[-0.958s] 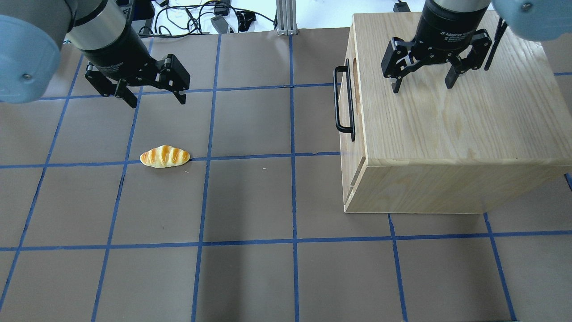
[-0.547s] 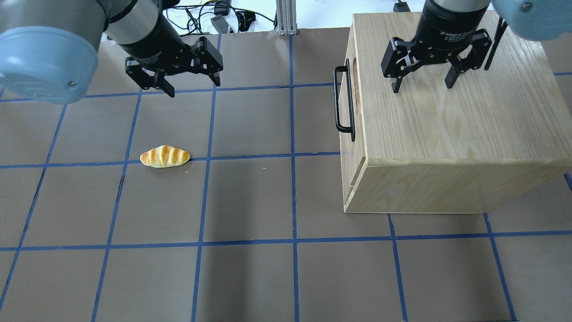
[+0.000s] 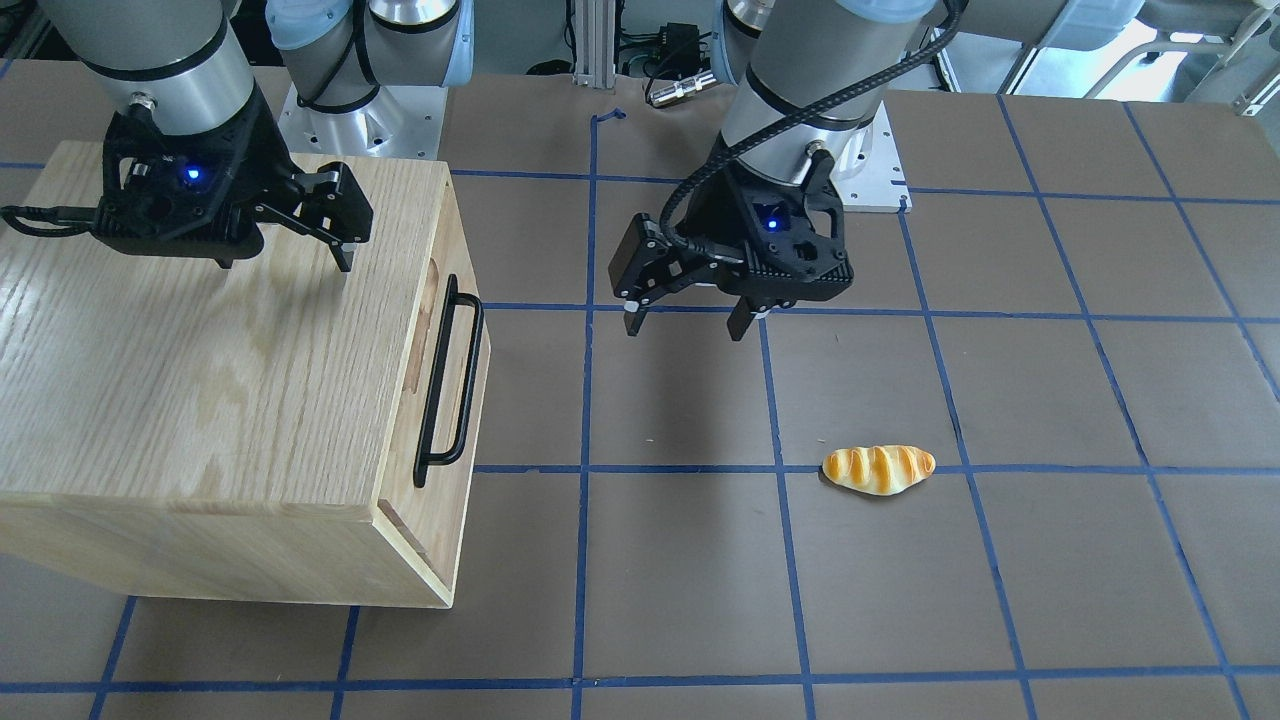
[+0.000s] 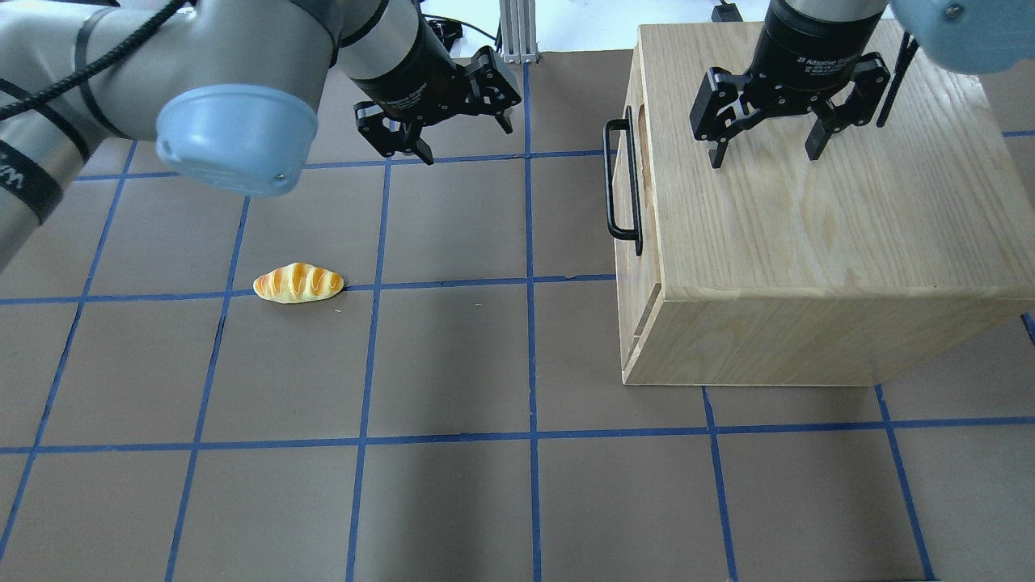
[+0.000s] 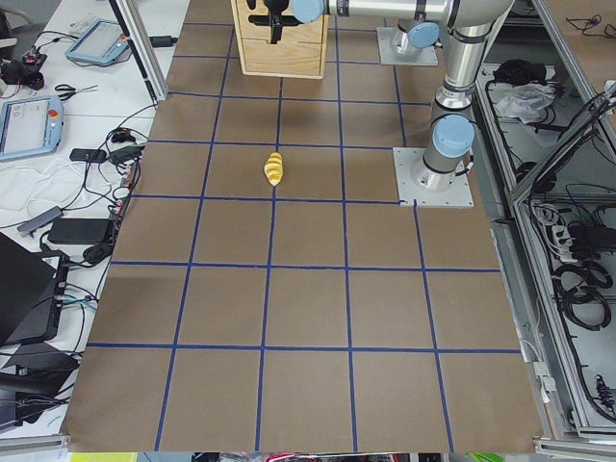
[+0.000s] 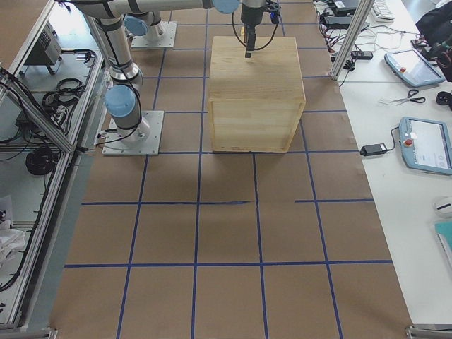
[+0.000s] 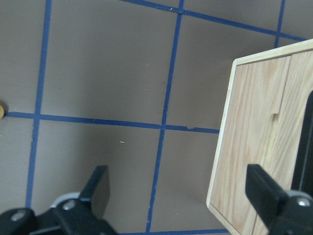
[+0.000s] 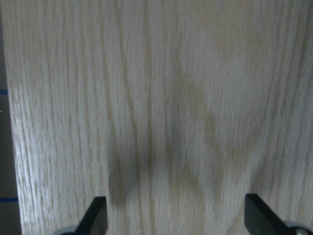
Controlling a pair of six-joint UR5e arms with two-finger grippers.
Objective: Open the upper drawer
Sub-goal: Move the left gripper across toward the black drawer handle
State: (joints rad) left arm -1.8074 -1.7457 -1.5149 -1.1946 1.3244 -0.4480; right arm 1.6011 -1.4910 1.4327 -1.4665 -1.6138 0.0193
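Left of centre, front-facing view: we see the light oak upper drawer with black bar handle (image 3: pixel 447 380) flush in the grained wooden cabinet (image 3: pixel 200 350). Overhead view: left gripper (image 4: pixel 466 144), jaws spread and empty, upper centre; right gripper (image 4: pixel 765 158), likewise spread, over the cabinet top, upper right.

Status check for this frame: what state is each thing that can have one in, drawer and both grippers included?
upper drawer: closed, front flush with the cabinet.
left gripper: open, empty, clear of the handle.
right gripper: open, empty, above the cabinet top.
bread roll: lying on the table, not held.
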